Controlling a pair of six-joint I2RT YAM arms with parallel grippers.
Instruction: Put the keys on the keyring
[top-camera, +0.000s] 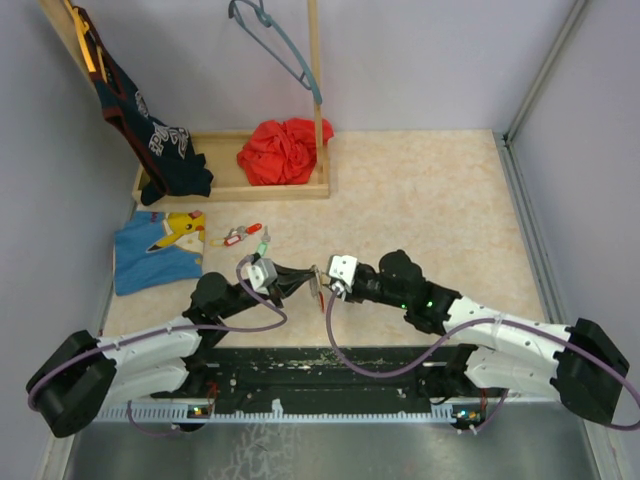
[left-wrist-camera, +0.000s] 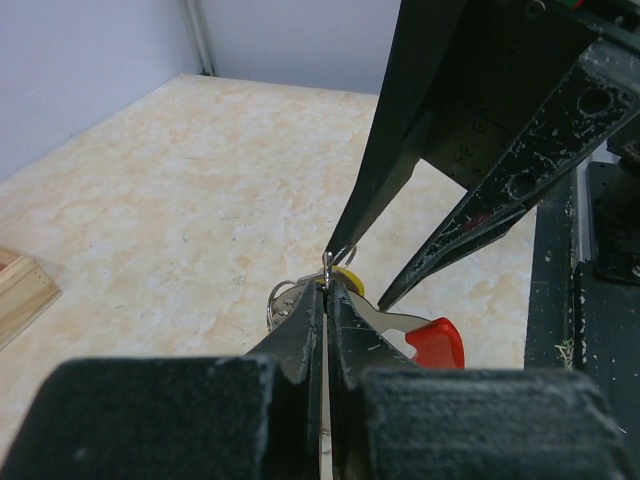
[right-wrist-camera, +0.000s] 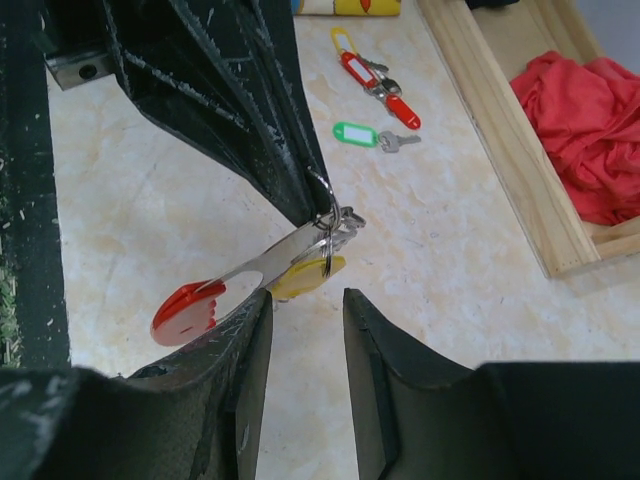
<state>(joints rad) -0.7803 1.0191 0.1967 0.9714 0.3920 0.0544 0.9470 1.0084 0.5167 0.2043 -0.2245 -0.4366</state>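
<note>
The spare keys (right-wrist-camera: 378, 88) lie on the table to the left, well apart from the left claw (left-wrist-camera: 326, 288). That claw is clamped shut on the keyring (right-wrist-camera: 338, 220) and holds it above the table between the arms; its pinch ought to be firm and steady so the ring cannot twist while a key is fed on. The red-headed key (right-wrist-camera: 188, 310) runs lengthwise from the ring, head seemingly toward the near edge, and just right of it the right claw (right-wrist-camera: 307, 305) gapes empty.
</note>
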